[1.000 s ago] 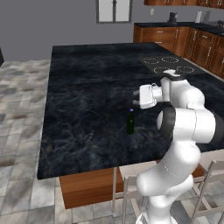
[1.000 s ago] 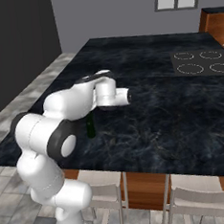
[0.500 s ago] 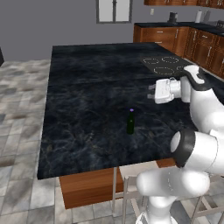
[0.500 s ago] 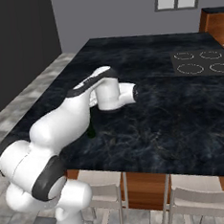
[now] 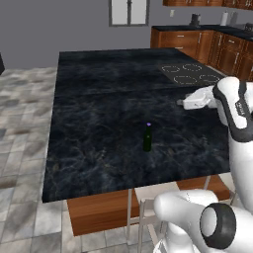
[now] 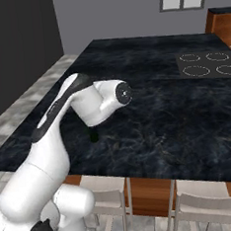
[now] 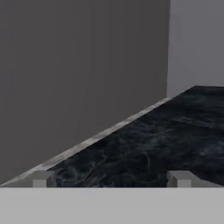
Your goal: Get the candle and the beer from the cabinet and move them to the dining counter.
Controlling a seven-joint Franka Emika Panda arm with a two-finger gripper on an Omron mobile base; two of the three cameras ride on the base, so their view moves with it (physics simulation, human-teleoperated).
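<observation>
The beer (image 5: pixel 147 137), a slim dark green bottle with a purple cap, stands upright on the black marble dining counter (image 5: pixel 99 99) near its front edge. My gripper (image 5: pixel 181 103) hovers over the counter to the right of the bottle, well apart from it, and points left. In the hand view its fingertips (image 7: pixel 41 178) stand wide apart, open, with nothing between them. In the right base view my arm covers most of the bottle (image 6: pixel 93 136). The lower edge of the wall cabinet (image 5: pixel 207 2) shows at the top right. The candle is out of view.
A four-ring cooktop (image 5: pixel 190 73) is set into the counter's far right. Low wooden base cabinets (image 5: pixel 183 42) line the back wall. Stools (image 6: pixel 205 208) stand under the counter's near edge. A grey wall and a tiled floor (image 5: pixel 24 99) lie to the left.
My arm has swung to the right, carrying the open hand away from the bottle toward the cooktop side. The bottle has stayed upright in the same spot.
</observation>
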